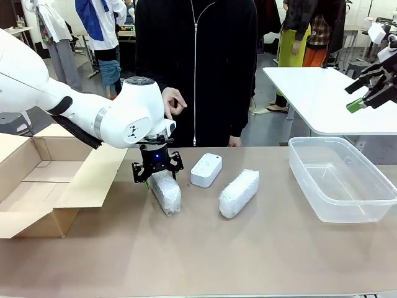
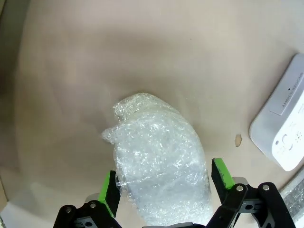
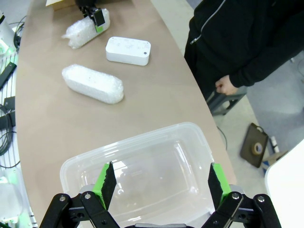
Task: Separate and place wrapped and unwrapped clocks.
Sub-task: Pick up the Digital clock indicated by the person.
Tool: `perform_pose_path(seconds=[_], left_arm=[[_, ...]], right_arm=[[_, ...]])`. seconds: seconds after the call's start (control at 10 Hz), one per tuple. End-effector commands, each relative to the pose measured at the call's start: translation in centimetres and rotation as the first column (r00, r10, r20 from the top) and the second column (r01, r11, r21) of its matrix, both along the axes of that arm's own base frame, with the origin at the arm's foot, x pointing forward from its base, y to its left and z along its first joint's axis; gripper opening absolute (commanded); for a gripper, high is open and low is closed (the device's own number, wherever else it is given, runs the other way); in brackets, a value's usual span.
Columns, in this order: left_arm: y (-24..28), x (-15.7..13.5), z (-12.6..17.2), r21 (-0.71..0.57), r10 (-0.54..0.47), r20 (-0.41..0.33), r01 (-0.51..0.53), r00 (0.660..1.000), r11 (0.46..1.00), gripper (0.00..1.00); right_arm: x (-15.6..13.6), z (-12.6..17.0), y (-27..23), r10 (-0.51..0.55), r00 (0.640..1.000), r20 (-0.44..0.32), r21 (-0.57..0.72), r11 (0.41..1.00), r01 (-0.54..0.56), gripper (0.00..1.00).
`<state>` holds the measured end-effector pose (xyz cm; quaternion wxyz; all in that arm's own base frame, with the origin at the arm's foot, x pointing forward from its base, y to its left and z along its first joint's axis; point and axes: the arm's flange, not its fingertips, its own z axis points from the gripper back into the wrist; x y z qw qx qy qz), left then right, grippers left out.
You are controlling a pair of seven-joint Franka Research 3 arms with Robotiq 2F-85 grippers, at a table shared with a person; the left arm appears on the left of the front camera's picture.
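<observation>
Left hand (image 2: pixel 165 183) spread, straddling far end of left wrapped bundle (image 1: pixel 165 191) on counter (image 1: pixel 248 261); bare clock (image 1: pixel 206 169) just beside. Wrap likely soft, light, slippery over stiff core: pinch across narrow width. Right hand (image 3: pixel 159 183) spread above clear bin (image 3: pixel 137 137)

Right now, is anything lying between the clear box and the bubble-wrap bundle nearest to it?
No. The table is bare between the clear box and the nearest wrapped bundle. Both the front view and the right wrist view show it.
</observation>
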<state>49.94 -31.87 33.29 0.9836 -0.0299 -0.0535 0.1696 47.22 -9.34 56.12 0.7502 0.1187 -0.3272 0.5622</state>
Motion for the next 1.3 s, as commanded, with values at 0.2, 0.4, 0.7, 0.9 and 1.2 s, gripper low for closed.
perform_pose_path(seconds=[0.2, 0.4, 0.7, 0.9, 1.2], left_arm=[[-0.2, 0.0, 0.0, -0.002, -0.002, -0.001, 0.002, 1.0, 1.0, 1.0], [-0.2, 0.0, 0.0, -0.002, -0.002, -0.001, 0.002, 1.0, 1.0, 1.0], [-0.2, 0.0, 0.0, -0.002, -0.002, -0.001, 0.002, 1.0, 1.0, 1.0], [-0.1, -0.1, -0.1, -0.013, -0.109, 0.047, 0.11, 0.993, 0.994, 1.0], [0.2, -0.2, -0.1, 0.036, -0.123, 0.067, 0.121, 0.99, 0.992, 0.8]], right_arm=[[0.0, -0.1, 0.1, 0.008, 1.0, 0.001, 0.014, 1.0, -0.008, 1.0], [0.0, -0.1, 0.1, 0.008, 1.0, 0.001, 0.014, 1.0, -0.008, 1.0], [0.0, -0.1, 0.1, 0.008, 1.0, 0.001, 0.014, 1.0, -0.008, 1.0], [0.0, -0.1, 0.1, 0.008, 1.0, 0.001, 0.014, 1.0, -0.008, 1.0], [0.0, -0.1, 0.1, 0.008, 1.0, 0.001, 0.014, 1.0, -0.008, 1.0]])
